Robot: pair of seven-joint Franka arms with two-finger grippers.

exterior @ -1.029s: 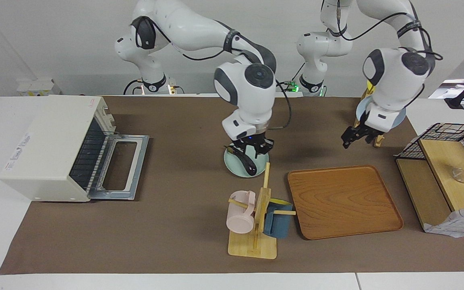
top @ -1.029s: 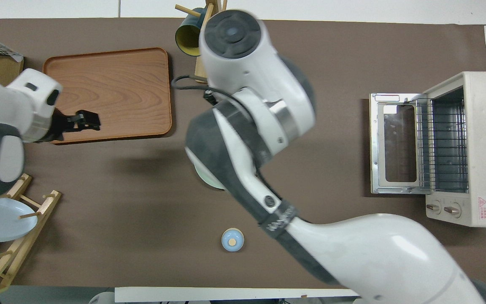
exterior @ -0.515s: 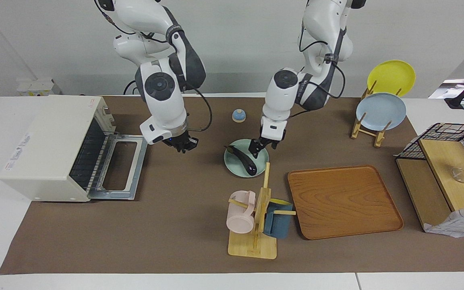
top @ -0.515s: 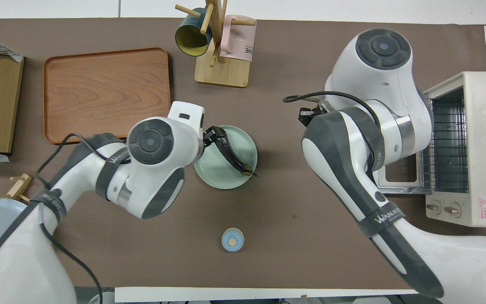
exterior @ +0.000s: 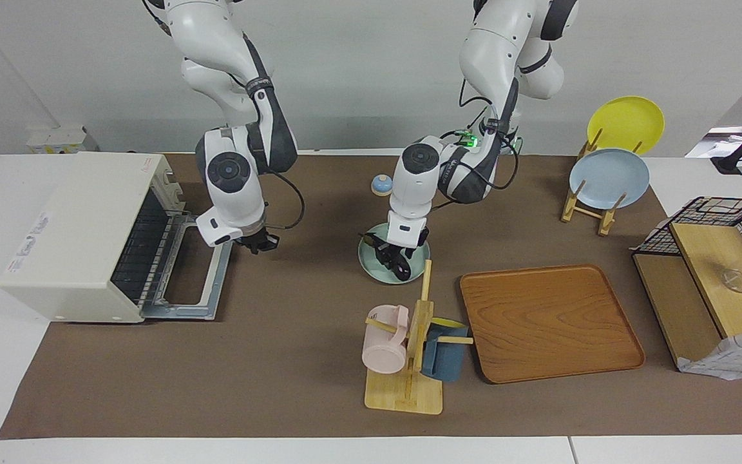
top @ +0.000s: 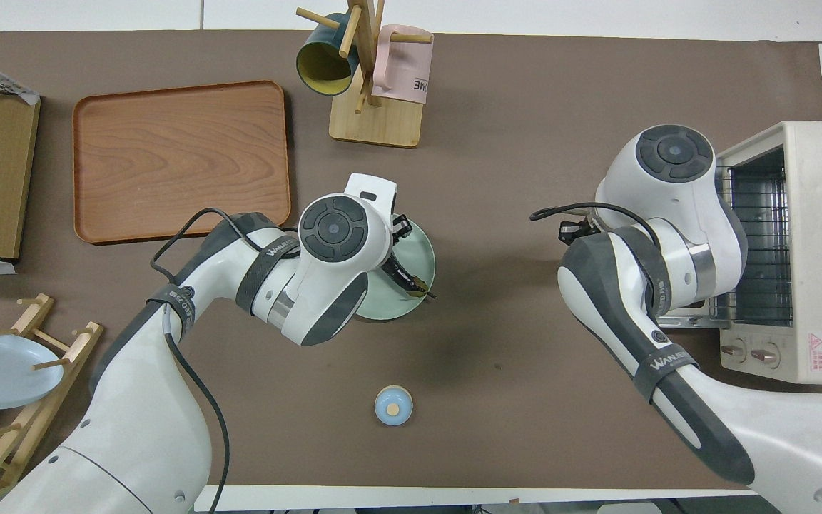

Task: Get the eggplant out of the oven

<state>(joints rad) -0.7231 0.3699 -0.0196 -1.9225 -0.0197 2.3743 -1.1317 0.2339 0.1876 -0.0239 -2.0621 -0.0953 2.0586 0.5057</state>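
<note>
The dark purple eggplant point(exterior: 398, 265) lies on a pale green plate point(exterior: 418, 260) at the middle of the table, out of the oven; its stem end shows in the overhead view point(top: 411, 283). My left gripper point(exterior: 391, 256) is down over the eggplant's middle, and my left wrist hides most of it from above. The off-white oven point(exterior: 81, 225) stands at the right arm's end with its glass door point(exterior: 194, 270) folded down and its wire rack point(top: 760, 243) bare. My right gripper point(exterior: 259, 243) hangs shut and empty just beside the door's edge.
A wooden mug rack point(exterior: 409, 361) with a pink and a blue mug stands farther from the robots than the plate, beside a wooden tray point(exterior: 548, 322). A small blue bell point(exterior: 380, 185) sits nearer the robots. A plate rack point(exterior: 606, 177) and a wire basket point(exterior: 712, 219) stand at the left arm's end.
My right gripper left the eggplant on the plate and moved to the oven door. My left gripper came from the tray to the plate and now sits lower over the eggplant's middle.
</note>
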